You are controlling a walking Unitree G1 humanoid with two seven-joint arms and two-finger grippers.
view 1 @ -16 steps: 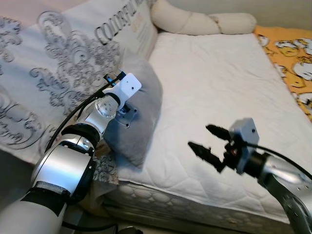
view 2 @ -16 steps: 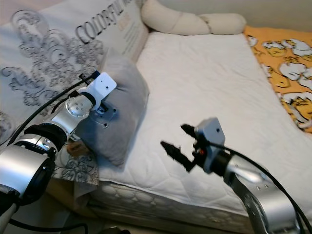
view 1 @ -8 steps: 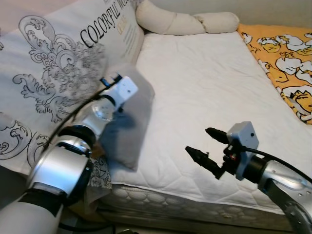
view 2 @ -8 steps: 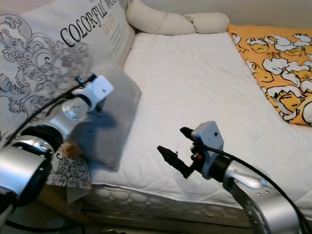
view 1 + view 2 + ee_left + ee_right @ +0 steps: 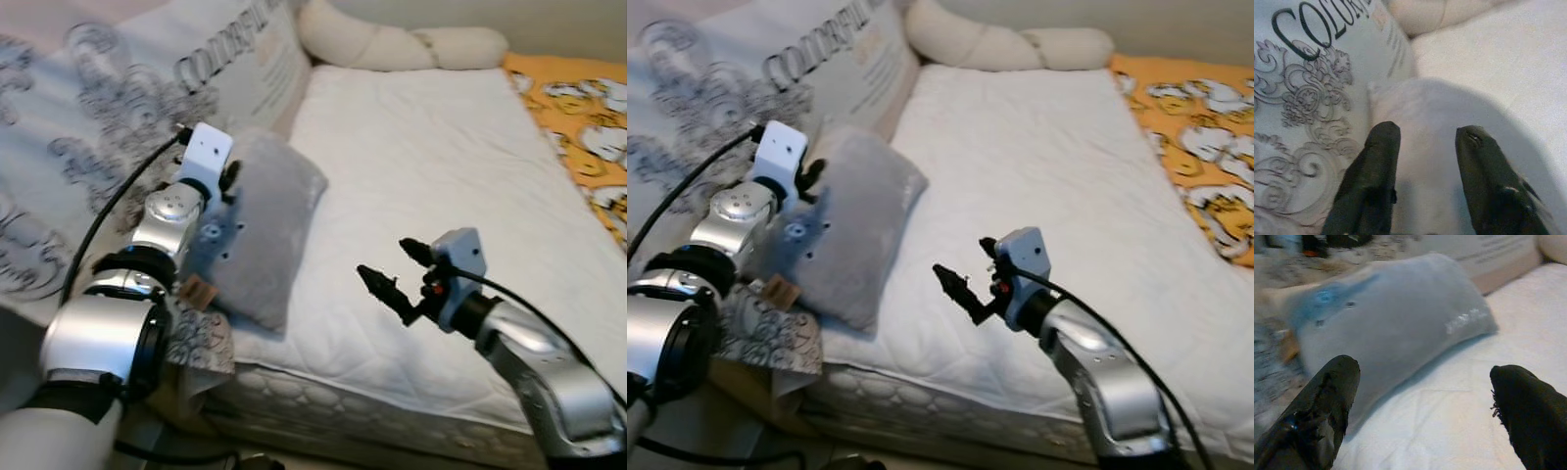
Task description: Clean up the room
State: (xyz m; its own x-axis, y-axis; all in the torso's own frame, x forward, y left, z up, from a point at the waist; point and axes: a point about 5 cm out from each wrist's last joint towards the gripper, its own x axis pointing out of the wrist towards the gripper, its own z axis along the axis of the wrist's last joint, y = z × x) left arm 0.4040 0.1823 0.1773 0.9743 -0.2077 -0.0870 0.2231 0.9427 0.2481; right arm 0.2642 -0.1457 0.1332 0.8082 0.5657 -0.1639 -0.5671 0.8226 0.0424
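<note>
While the grey pillow (image 5: pixel 263 230) lies at the white mattress (image 5: pixel 460 166) edge against the patterned duvet (image 5: pixel 88 147), the left gripper (image 5: pixel 1425 142) hovers just over it with fingers parted and empty, and the right gripper (image 5: pixel 392 269) hovers wide open over the mattress near the pillow.

I am seeing a long cream bolster cushion (image 5: pixel 407 44) lying across the head of the mattress, and an orange cartoon-print blanket (image 5: pixel 588 127) lying along its right edge.
</note>
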